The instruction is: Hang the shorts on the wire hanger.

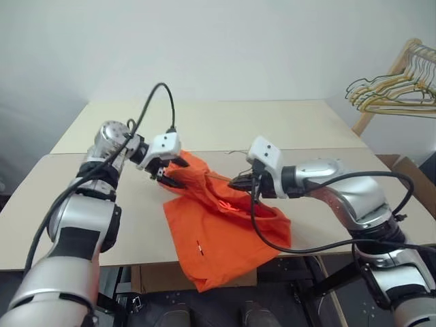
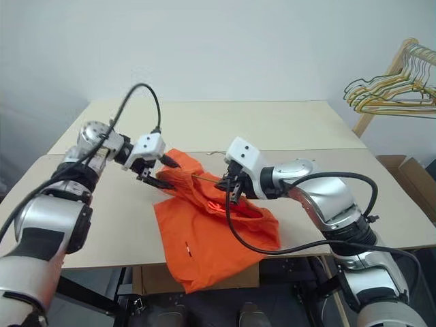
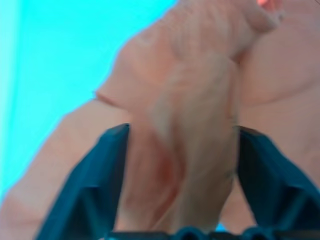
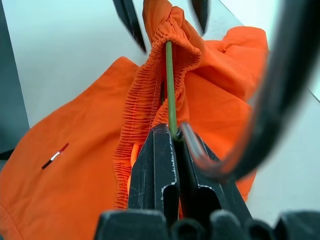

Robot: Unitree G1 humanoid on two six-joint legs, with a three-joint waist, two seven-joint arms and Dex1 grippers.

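Near the table's (image 1: 225,129) front edge, the shut right gripper (image 4: 176,137) pinches the thin grey-olive wire hanger (image 4: 170,85), its wire running lengthwise into the bright orange fabric shorts' (image 1: 218,231) gathered waistband toward the half-open left gripper (image 1: 165,176).

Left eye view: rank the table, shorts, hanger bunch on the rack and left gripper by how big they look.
1. Table, by far the largest.
2. Shorts.
3. Hanger bunch.
4. Left gripper, smallest.
The hanger bunch sits farther back and is cut by the frame edge, so its rank against the gripper is unsure.
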